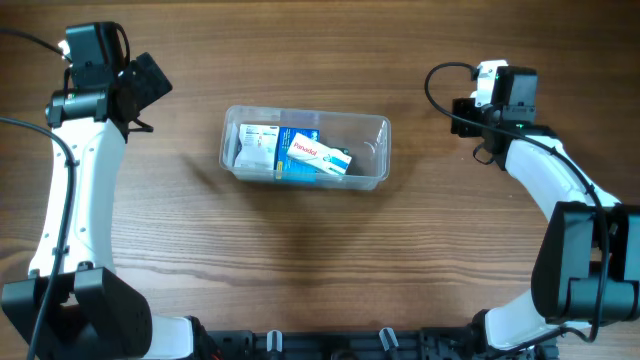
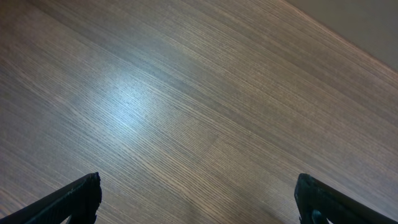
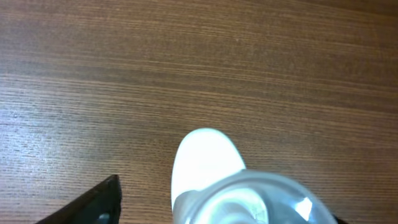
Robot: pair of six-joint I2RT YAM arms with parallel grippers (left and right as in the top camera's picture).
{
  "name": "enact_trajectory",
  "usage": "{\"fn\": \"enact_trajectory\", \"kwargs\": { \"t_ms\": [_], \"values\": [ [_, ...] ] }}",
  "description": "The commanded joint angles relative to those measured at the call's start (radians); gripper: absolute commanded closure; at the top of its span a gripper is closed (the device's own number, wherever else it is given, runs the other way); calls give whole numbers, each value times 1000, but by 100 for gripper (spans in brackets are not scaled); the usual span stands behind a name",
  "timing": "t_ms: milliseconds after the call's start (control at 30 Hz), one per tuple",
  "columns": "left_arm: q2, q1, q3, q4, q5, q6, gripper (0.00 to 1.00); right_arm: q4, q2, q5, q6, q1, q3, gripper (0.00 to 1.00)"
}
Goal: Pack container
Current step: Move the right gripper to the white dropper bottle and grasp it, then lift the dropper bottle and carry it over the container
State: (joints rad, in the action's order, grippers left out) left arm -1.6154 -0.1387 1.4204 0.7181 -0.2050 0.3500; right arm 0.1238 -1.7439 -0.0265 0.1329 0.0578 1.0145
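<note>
The clear plastic container (image 1: 372, 150) lies at the table's middle. Inside it are a white box (image 1: 257, 147) at the left and a red, white and blue box (image 1: 315, 155) beside it; its right part holds nothing. My right gripper (image 1: 485, 88) is at the far right of the table, well away from the container. In the right wrist view it (image 3: 217, 202) is closing on a clear bottle with a white cap (image 3: 208, 162), above bare wood; the cap also shows from overhead (image 1: 490, 71). My left gripper (image 1: 150, 80) is far left, open and empty over bare wood (image 2: 196, 199).
The wooden table (image 1: 320, 260) spreads around the container. The table's far edge shows at the top right of the left wrist view (image 2: 367, 25). Both arm bases stand at the near edge.
</note>
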Motion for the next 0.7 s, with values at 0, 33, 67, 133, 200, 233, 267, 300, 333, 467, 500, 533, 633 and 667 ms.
{"fn": "enact_trajectory", "kwargs": {
  "t_ms": [0,33,67,133,200,233,267,300,333,467,500,533,633,667],
  "values": [
    [11,-4,7,-2,-6,-5,0,-8,-8,-6,-2,2,12,36],
    [11,-4,7,-2,-6,-5,0,-8,-9,-6,-2,2,12,38],
    [11,-4,7,-2,-6,-5,0,-8,-9,-8,-2,3,12,41],
    [11,-4,7,-2,-6,-5,0,-7,-9,-25,-3,3,12,48],
    [11,-4,7,-2,-6,-5,0,-6,-9,-32,-2,3,12,55],
    [11,-4,7,-2,-6,-5,0,-6,-9,-32,-3,3,12,58],
    [11,-4,7,-2,-6,-5,0,-6,-9,-32,-2,3,12,64],
    [11,-4,7,-2,-6,-5,0,-6,-8,-32,-3,3,12,68],
    [11,-4,7,-2,-6,-5,0,-6,-8,-33,-2,3,12,74],
    [11,-4,7,-2,-6,-5,0,-4,75,-32,-5,-4,12,91],
    [11,-4,7,-2,-6,-5,0,-3,112,-32,-5,-11,12,92],
    [11,-4,7,-2,-6,-5,0,5,168,-32,-5,-24,12,93],
    [11,-4,7,-2,-6,-5,0,51,330,-32,-17,-80,12,95],
    [11,-4,7,-2,-6,-5,0,71,378,-32,-43,-100,12,96]
  ]
}}
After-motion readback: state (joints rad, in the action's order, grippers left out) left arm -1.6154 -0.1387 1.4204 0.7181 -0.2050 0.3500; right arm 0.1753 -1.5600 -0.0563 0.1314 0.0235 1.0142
